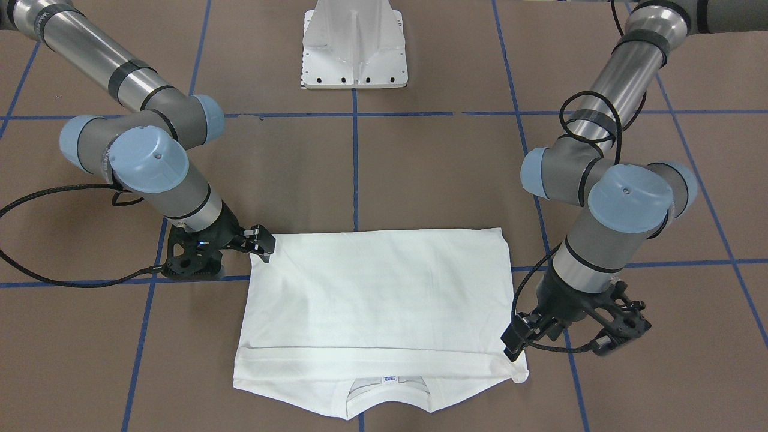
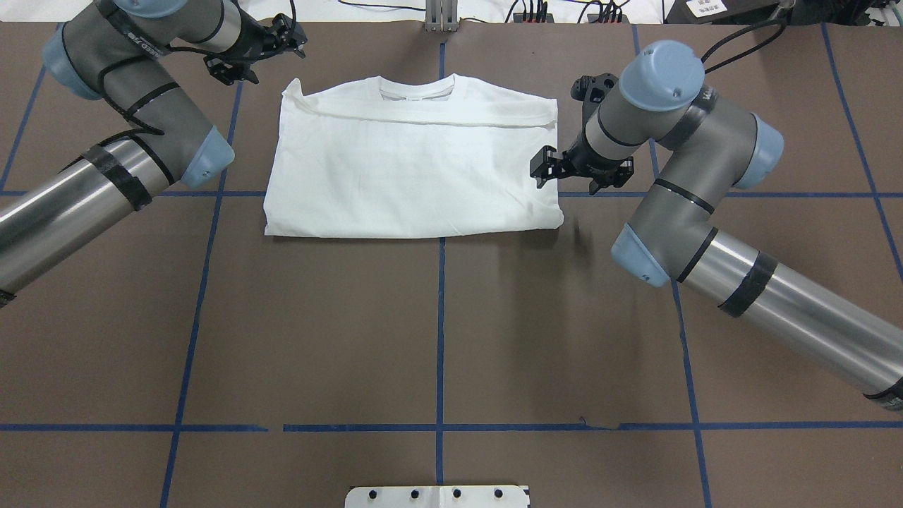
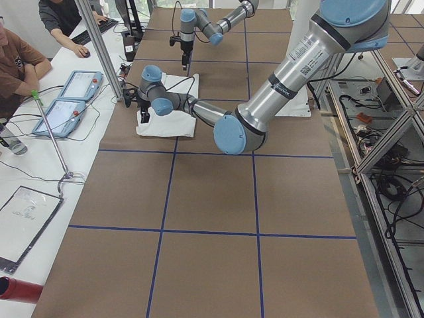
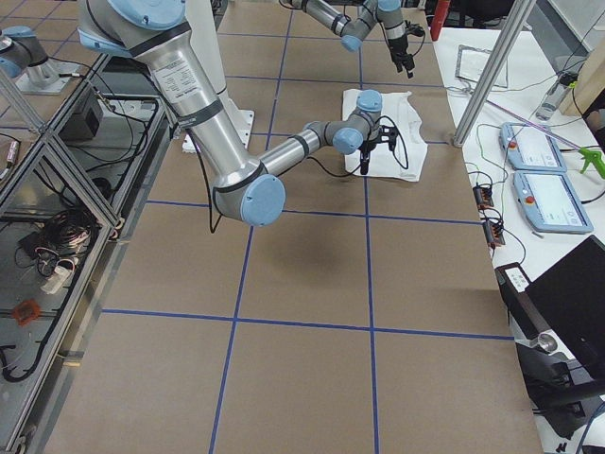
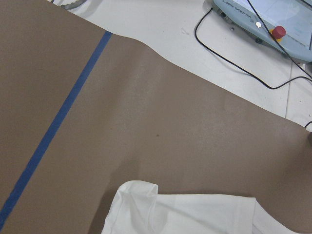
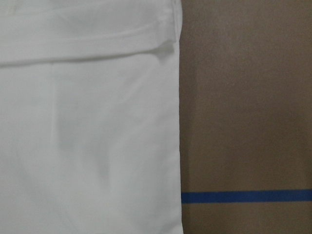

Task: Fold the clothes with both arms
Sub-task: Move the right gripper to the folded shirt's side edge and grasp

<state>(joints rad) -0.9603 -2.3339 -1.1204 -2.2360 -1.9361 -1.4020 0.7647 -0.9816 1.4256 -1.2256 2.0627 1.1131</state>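
Observation:
The white T-shirt (image 1: 372, 288) (image 2: 409, 162) lies flat on the brown table, folded into a rectangle. Its collar (image 1: 387, 393) and small neck label face away from the robot. My left gripper (image 1: 515, 347) (image 2: 293, 39) hovers by the shirt's far left shoulder corner; its fingers look open and empty. The right gripper (image 1: 264, 245) (image 2: 540, 169) sits at the shirt's right edge near the hem corner, and it also looks open and holds no cloth. A shirt corner (image 5: 141, 204) shows low in the left wrist view. The shirt's straight edge (image 6: 175, 122) shows in the right wrist view.
The white pedestal (image 1: 354, 48) stands at the robot's side of the table. Blue tape lines (image 2: 441, 317) cross the brown surface. Beyond the far edge lie control pendants (image 5: 263, 19) with cables, and people (image 3: 20, 59) sit at that side table.

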